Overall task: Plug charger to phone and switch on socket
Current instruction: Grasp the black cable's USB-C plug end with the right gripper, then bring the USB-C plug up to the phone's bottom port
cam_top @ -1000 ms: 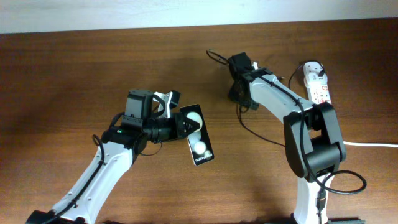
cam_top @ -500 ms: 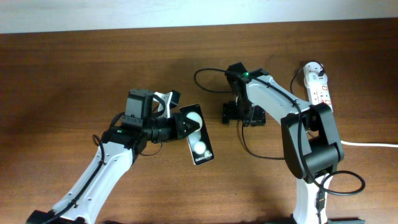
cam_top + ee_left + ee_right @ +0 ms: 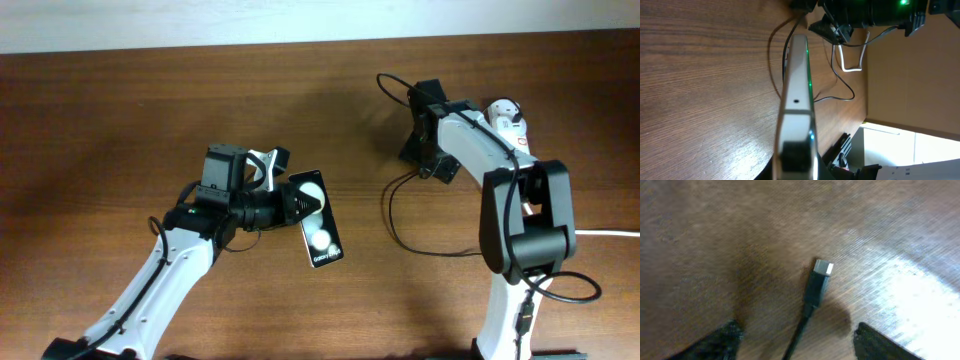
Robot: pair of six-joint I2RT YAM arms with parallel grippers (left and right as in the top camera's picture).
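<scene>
The phone [image 3: 318, 232], black with two white blobs, is tilted up off the table, and my left gripper [image 3: 293, 205] is shut on its upper end. In the left wrist view the phone [image 3: 797, 95] shows edge-on between the jaws of the left gripper [image 3: 796, 161]. The charger [image 3: 392, 215], a thin black cable, loops across the table to my right gripper [image 3: 425, 155]. Its plug tip [image 3: 823, 268] lies loose on the wood. The right gripper [image 3: 797, 332] stands open over the cable, its fingers [image 3: 720, 340] on either side. The socket [image 3: 512, 135] lies just right of that gripper, partly hidden.
A thick white cord [image 3: 605, 232] runs off the right edge. The right arm's base [image 3: 463, 358] stands in front of the socket. Bare wooden table [image 3: 150, 110] stretches to the left and along the back wall edge.
My right gripper has opened and let go of the cable, then swung right toward the socket, and the cable loop shifted with it. The left arm and phone have not moved.
</scene>
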